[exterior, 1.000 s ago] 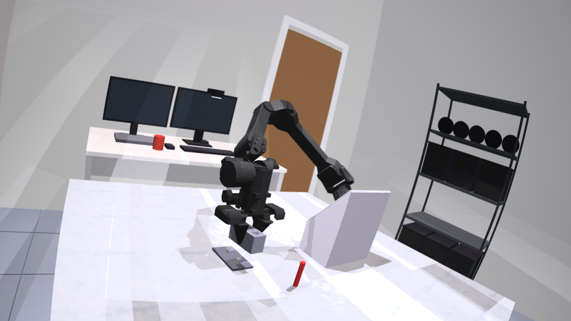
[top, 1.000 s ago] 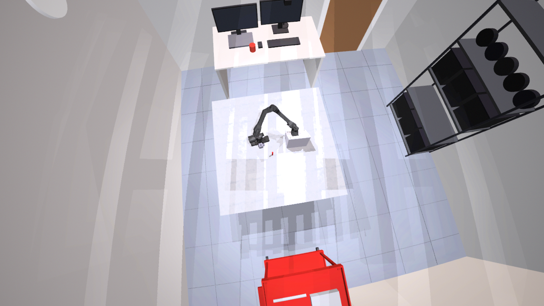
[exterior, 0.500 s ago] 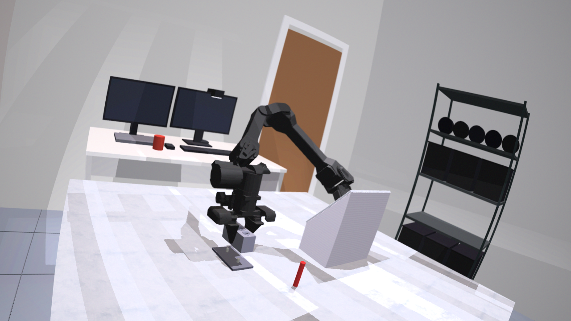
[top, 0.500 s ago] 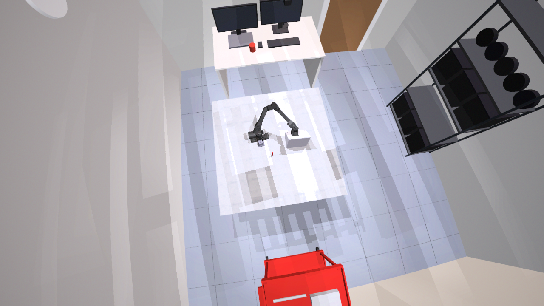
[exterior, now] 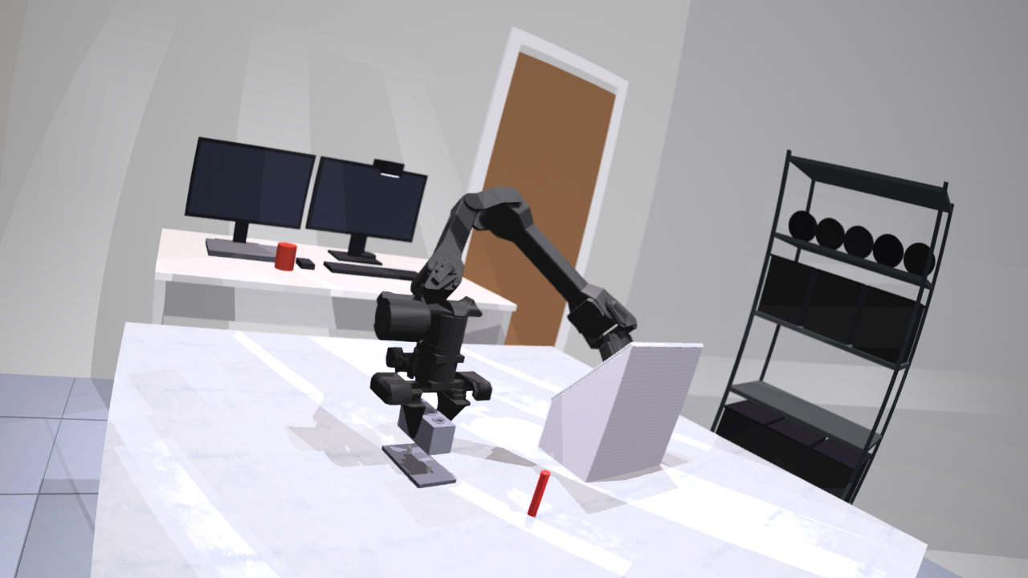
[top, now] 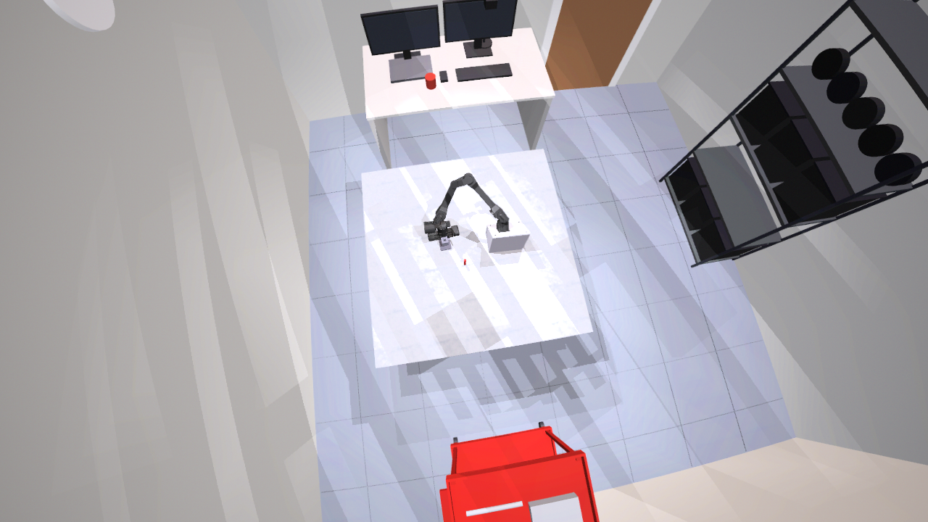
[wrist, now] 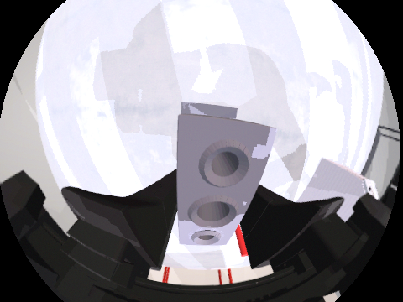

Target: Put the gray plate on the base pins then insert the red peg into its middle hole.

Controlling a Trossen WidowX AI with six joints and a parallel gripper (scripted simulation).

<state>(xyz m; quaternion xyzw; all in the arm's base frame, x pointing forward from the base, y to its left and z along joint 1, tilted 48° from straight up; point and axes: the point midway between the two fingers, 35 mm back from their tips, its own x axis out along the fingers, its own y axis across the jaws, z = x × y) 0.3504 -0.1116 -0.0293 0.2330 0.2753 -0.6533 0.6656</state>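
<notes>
My gripper (top: 444, 238) (exterior: 433, 424) (wrist: 207, 173) is shut on the gray plate (top: 445, 245) (exterior: 439, 437) (wrist: 189, 168), a thick block with three holes in its upper face. The plate is held above the table, with its underside hidden. The thin gray base (exterior: 432, 479) (wrist: 218, 111) lies on the table. In the exterior view, the plate appears above and beside it; in the wrist view, the plate hides most of it. One pale pin (exterior: 409, 449) shows clearly. The red peg (top: 464, 262) (exterior: 538, 494) (wrist: 241, 241) stands apart from the base, untouched.
A light gray slanted box (top: 507, 242) (exterior: 639, 417) stands at the arm's mount, right of the plate. The white table (top: 396, 337) (exterior: 215, 495) carries these things. Behind it is a desk (top: 396, 100) with monitors, and a dark shelf rack (exterior: 812, 247) stands farther right.
</notes>
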